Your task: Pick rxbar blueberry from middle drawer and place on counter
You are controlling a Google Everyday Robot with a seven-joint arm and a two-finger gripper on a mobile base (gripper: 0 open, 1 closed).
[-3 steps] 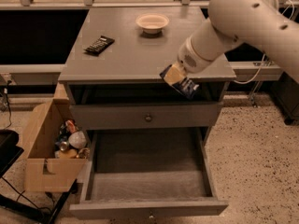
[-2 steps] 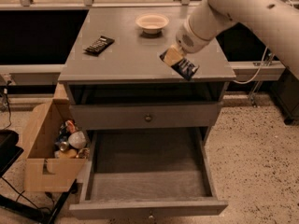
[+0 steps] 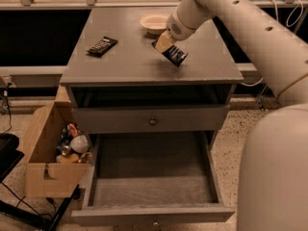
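My gripper (image 3: 165,44) is over the counter (image 3: 125,61), just in front of the white bowl. It is shut on the rxbar blueberry (image 3: 173,55), a dark navy bar that hangs tilted from the fingers, its lower end close to or touching the counter top. The middle drawer (image 3: 151,189) is pulled open below, and its grey floor shows nothing inside. My white arm comes in from the upper right.
A black bar with white print (image 3: 101,45) lies on the counter's left side. A white bowl (image 3: 154,22) stands at the back. A cardboard box (image 3: 50,160) with several items sits on the floor to the left. My base (image 3: 274,177) fills the lower right.
My gripper has carried the rxbar blueberry from the counter's front right edge up and back over the counter top, toward the bowl.
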